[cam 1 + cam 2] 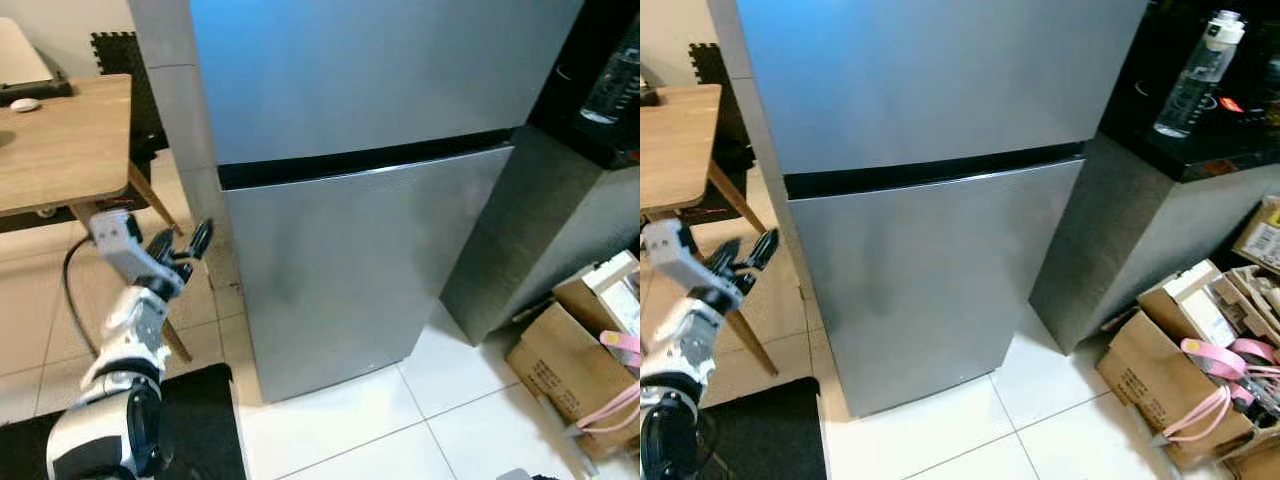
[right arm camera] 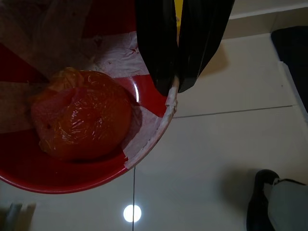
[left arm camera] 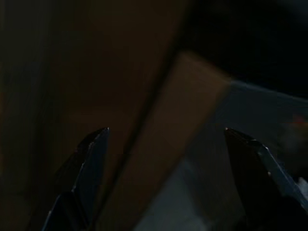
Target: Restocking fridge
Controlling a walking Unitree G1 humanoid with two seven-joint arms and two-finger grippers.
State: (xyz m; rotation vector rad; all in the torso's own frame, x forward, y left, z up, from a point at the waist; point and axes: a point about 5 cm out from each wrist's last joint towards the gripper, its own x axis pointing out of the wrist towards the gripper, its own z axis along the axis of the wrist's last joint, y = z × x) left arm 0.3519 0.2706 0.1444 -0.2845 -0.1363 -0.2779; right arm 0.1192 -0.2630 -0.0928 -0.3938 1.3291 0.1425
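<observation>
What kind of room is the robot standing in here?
Most likely a home kitchen: a tall silver fridge with both doors shut, a dark counter holding a water bottle, and a wooden table on a tiled floor.

A white tiled floor (image 1: 420, 420) runs under the scene, with thin grey grout lines; a black mat (image 1: 195, 420) lies on it at the near left; a ceiling light shows as a small bright spot reflected in the tiles (image 2: 132, 212). A wooden table (image 1: 60, 150) with slanted legs stands to the left, and black foam tiles (image 1: 120, 55) lean against the pale wall (image 1: 70, 25) behind it; to the right a grey cabinet (image 1: 1120, 240) carries a black countertop (image 1: 1200, 150) with a clear water bottle (image 1: 1198, 75) upright on it; open cardboard boxes (image 1: 1180, 370) sit on the floor near the cabinet, pink straps (image 1: 1215, 400) draped over them.
</observation>
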